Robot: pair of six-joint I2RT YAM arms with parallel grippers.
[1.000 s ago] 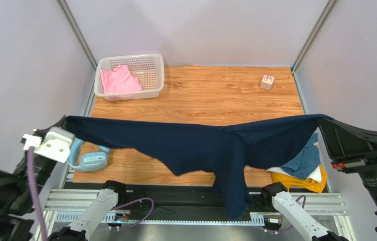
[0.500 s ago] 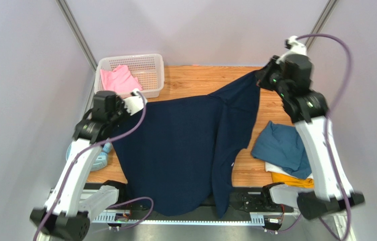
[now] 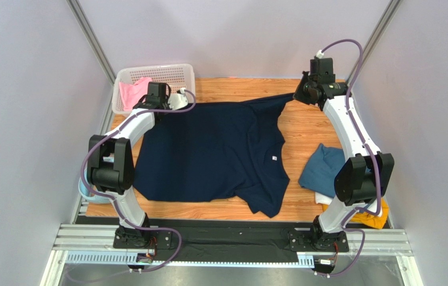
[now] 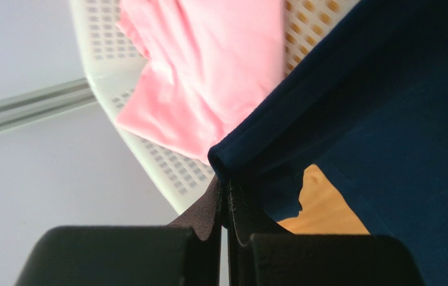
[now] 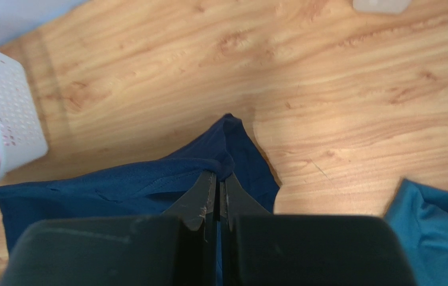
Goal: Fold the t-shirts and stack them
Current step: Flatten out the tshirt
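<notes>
The navy t-shirt (image 3: pixel 208 152) lies spread over the middle of the table, its far edge lifted between both grippers. My left gripper (image 3: pixel 169 106) is shut on its far left corner beside the basket; the left wrist view shows the jaws (image 4: pixel 227 185) pinching the navy hem (image 4: pixel 387 119). My right gripper (image 3: pixel 298 94) is shut on the far right corner, the jaws (image 5: pixel 218 177) clamped on navy cloth (image 5: pixel 118 190). A pink tee (image 3: pixel 133 92) lies in the white basket (image 3: pixel 175 72). At right a teal tee (image 3: pixel 328 170) lies on a white one (image 3: pixel 326 199) and a mustard one (image 3: pixel 372 219).
The white basket (image 4: pixel 166 167) stands at the far left corner, close to my left gripper. A small white block (image 5: pixel 381 5) sits on the wood beyond my right gripper. A light blue object (image 3: pixel 83 189) peeks out at the table's left edge. Walls close in both sides.
Both arms swung from the near edge to the far side, carrying the navy tee with them. The tee went from hanging stretched in the air to lying spread on the table.
</notes>
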